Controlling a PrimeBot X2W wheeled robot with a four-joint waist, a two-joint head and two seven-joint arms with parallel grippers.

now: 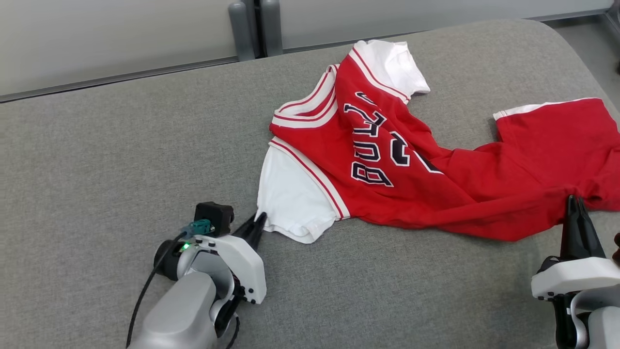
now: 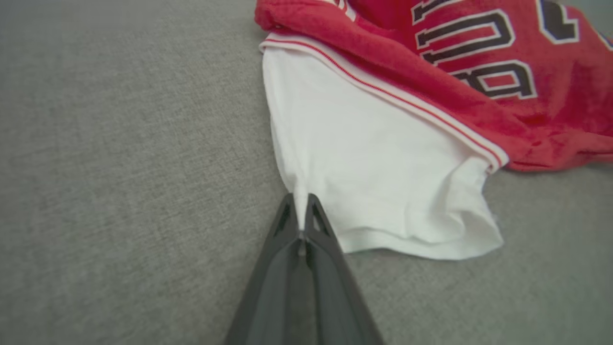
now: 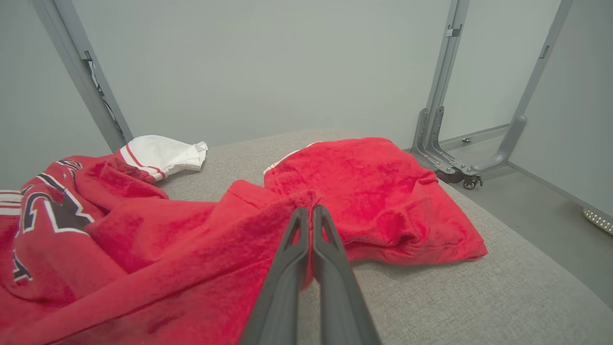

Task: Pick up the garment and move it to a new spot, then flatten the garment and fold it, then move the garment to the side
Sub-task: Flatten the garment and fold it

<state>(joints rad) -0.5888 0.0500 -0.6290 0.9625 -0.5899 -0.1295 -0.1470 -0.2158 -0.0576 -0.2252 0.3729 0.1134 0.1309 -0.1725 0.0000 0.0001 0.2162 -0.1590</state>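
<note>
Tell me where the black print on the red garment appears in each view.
Head view: the black print on the garment sits at the centre.
Left wrist view: print at the top right.
Right wrist view: print at the left edge.
Shared landmark: the grey cushion beneath.

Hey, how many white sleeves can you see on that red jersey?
2. One white sleeve lies nearest the robot, its corner pinched by the left gripper; the other sleeve lies at the far edge of the garment, beside the collar. Neither is hidden.

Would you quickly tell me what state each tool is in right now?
Left tool: shut on the white sleeve of the garment.
Right tool: shut on its red edge.
</note>
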